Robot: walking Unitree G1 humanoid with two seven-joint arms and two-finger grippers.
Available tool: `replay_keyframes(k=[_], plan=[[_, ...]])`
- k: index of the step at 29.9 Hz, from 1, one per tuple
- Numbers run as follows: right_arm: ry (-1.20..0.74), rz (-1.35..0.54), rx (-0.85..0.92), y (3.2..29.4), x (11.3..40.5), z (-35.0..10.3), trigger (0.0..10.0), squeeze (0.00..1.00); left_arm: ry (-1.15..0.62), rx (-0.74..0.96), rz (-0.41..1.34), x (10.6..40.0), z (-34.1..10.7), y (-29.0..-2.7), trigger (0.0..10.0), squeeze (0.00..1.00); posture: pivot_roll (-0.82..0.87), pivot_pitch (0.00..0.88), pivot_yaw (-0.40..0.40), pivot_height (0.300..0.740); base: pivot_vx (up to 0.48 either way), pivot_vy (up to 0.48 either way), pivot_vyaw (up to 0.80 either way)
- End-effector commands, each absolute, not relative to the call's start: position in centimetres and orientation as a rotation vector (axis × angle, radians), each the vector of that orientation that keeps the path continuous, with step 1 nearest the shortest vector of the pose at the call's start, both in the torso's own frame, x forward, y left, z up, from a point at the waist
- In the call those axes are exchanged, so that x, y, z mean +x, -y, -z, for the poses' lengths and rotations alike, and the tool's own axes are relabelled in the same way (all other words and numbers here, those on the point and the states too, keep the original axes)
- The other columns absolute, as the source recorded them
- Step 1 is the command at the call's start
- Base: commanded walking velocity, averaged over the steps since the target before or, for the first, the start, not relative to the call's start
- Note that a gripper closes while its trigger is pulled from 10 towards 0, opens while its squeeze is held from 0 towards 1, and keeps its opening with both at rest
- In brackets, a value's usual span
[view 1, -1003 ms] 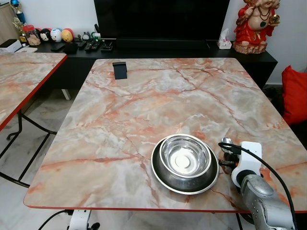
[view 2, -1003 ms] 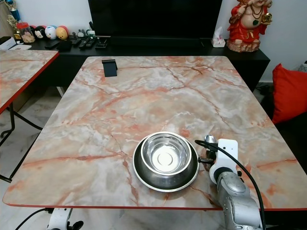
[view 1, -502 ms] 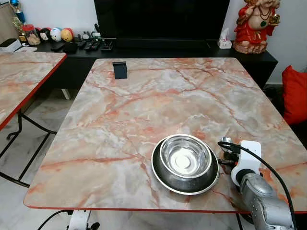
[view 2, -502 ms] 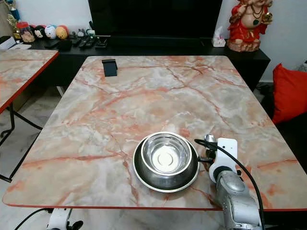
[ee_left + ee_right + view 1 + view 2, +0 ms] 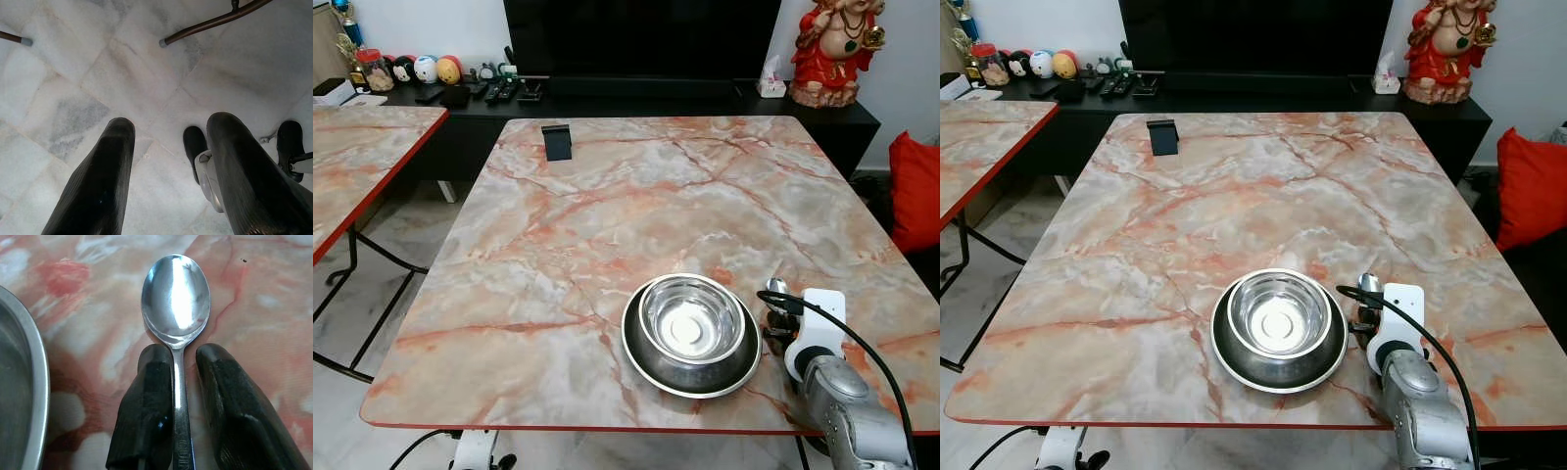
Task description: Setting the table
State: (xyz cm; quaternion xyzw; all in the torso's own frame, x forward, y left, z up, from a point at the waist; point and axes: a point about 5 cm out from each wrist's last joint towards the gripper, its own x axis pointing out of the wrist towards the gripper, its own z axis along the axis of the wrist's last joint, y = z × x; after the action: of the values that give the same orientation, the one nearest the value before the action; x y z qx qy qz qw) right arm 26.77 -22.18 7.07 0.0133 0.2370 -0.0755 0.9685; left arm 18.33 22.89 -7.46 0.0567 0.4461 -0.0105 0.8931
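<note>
Spoon point(image 5: 775, 290) lies on the table point(image 5: 636, 196) near its front right corner, just beside the right rim of the steel bowl point(image 5: 691, 331), which sits in a wider steel dish near the front edge. In the left eye view the right gripper point(image 5: 777, 318) is low over the table, at the spoon's handle, and the spoon bowl points toward the far edge. A small black stand point(image 5: 557, 142) is at the far left corner.

In the right eye view the same layout is seen; the right arm is clearly the nearer one.

In the left wrist view the left gripper point(image 5: 168, 166) hangs over the floor with its fingers spread apart, idle.

In the right wrist view the fingers point(image 5: 151, 396) stand narrow on both sides of the handle, whose long axis runs along them. A gap shows on one side, so I cannot tell if the grip is firm. Stamped letters on the handle are too small to read.
</note>
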Motion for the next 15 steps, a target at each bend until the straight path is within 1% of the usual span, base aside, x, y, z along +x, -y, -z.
replay_keyframes(k=[1, 5, 9, 15], plan=[[-0.448, 0.17, 0.034, 22.4, 27.0, -7.5, 10.0, 0.0, -0.934, 0.135, 0.03, 18.1, 7.5, -23.2, 10.0, 0.0, -0.02, 0.0, 0.009, 0.74, 0.0, 0.0, 0.0], [-0.388, 0.184, 0.019, 22.6, 27.4, -8.4, 10.0, 0.0, -0.935, 0.138, 0.035, 18.1, 7.5, -23.2, 10.0, 0.0, -0.02, 0.0, 0.009, 0.74, 0.0, 0.0, 0.0], [-0.368, 0.196, 0.019, 22.8, 27.5, -8.7, 10.0, 0.0, -0.936, 0.14, 0.038, 18.1, 7.5, -23.2, 10.0, 0.0, -0.02, 0.0, 0.009, 0.74, 0.0, 0.0, 0.0], [-0.287, 0.173, 0.031, 22.2, 28.1, -9.9, 10.0, 0.0, -0.936, 0.141, 0.042, 18.1, 7.5, -23.1, 10.0, 0.0, -0.02, 0.0, 0.007, 0.74, 0.0, 0.0, 0.0]])
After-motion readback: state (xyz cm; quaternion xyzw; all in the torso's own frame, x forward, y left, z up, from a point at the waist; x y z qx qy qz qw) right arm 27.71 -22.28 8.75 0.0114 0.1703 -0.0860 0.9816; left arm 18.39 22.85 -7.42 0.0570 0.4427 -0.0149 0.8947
